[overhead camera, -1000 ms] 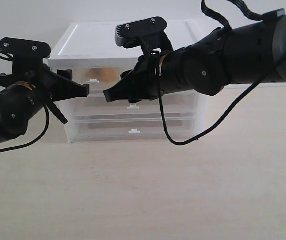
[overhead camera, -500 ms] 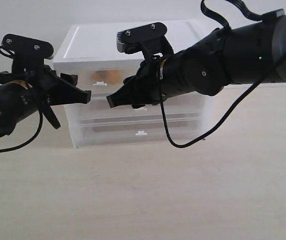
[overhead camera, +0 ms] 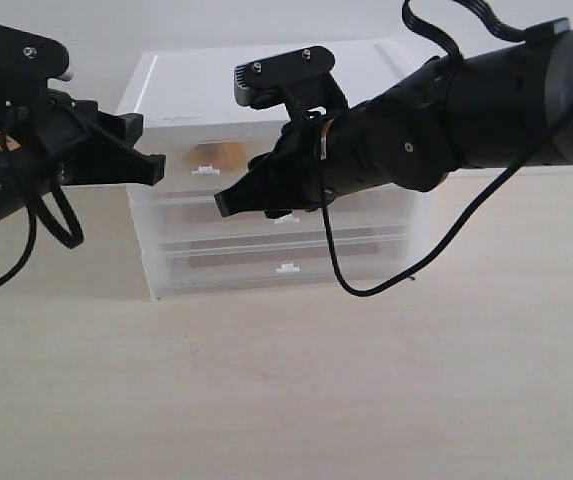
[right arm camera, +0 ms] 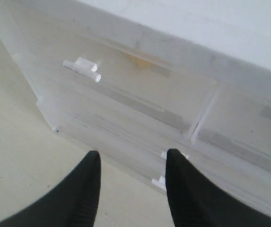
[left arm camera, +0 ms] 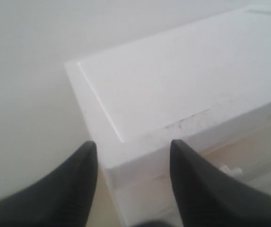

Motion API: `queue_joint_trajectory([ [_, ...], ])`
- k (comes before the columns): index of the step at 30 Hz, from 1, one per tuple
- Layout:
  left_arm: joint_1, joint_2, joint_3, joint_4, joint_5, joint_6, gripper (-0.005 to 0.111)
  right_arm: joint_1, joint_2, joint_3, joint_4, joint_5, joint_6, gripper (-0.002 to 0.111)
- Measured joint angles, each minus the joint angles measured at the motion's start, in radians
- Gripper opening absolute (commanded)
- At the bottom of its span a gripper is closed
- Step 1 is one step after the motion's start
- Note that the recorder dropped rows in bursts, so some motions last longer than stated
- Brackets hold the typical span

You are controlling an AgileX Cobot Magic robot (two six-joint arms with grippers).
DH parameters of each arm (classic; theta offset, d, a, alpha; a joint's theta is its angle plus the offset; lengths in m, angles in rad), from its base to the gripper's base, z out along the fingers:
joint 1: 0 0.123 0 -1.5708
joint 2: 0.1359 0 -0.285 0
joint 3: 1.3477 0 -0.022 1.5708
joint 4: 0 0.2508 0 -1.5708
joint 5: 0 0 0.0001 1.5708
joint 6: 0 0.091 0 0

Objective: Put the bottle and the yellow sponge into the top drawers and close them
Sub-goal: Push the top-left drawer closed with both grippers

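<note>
A white-topped chest [overhead camera: 256, 75] of translucent plastic drawers stands on the pale wooden table [overhead camera: 286, 400]. Its two half-width top drawers [right arm camera: 126, 90] sit side by side under the lid; the left top drawer [overhead camera: 181, 182], with a small white handle [overhead camera: 204, 170], has its front flush with the full-width drawers [overhead camera: 286, 262] below. The yellow sponge [overhead camera: 218, 153], a small foam block, shows as an orange blur through that front, inside the drawer, its long axis running side to side along the front. The right top drawer [right arm camera: 249, 125] is hazy, and what it holds cannot be told. The left gripper [left arm camera: 133, 143] hovers by the chest's upper left corner, its black fingers [left arm camera: 78, 184] partly open and gripping nothing. The right gripper [right arm camera: 133, 152] hangs before the drawer fronts, pointing left in the exterior view, its fingers parted and empty.
</note>
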Motion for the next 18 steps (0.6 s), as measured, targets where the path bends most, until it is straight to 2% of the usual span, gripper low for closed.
queue_joint_trajectory([
  [6, 0.0, -0.134, 0.077, 0.002, 0.066, 0.0, 0.045, -0.001, 0.0, 0.0, -0.004, 0.021, 0.0, 0.039],
  [8, 0.0, -0.189, 0.117, 0.002, 0.088, 0.0, 0.038, -0.012, 0.0, 0.0, -0.004, 0.031, 0.0, 0.039],
  [9, 0.0, -0.21, 0.139, -0.004, 0.092, 0.0, 0.03, -0.016, 0.0, 0.0, -0.004, 0.039, 0.0, 0.039],
  [11, 0.0, -0.269, 0.187, -0.023, 0.098, 0.0, 0.021, -0.028, 0.0, 0.0, -0.004, 0.071, 0.002, 0.039],
  [12, 0.0, -0.292, 0.21, -0.03, 0.104, 0.0, 0.02, -0.04, 0.0, 0.0, -0.004, 0.091, 0.005, 0.039],
  [13, 0.0, -0.296, 0.215, -0.034, 0.112, 0.0, 0.021, -0.06, 0.0, 0.0, -0.004, 0.108, 0.026, 0.039],
  [16, 0.0, -0.271, 0.217, -0.029, 0.115, -0.02, 0.034, -0.095, 0.0, 0.0, -0.001, 0.132, 0.058, 0.039],
  [18, 0.0, -0.22, 0.215, 0.028, 0.111, -0.086, 0.039, -0.103, 0.0, 0.0, -0.003, 0.137, 0.058, 0.039],
])
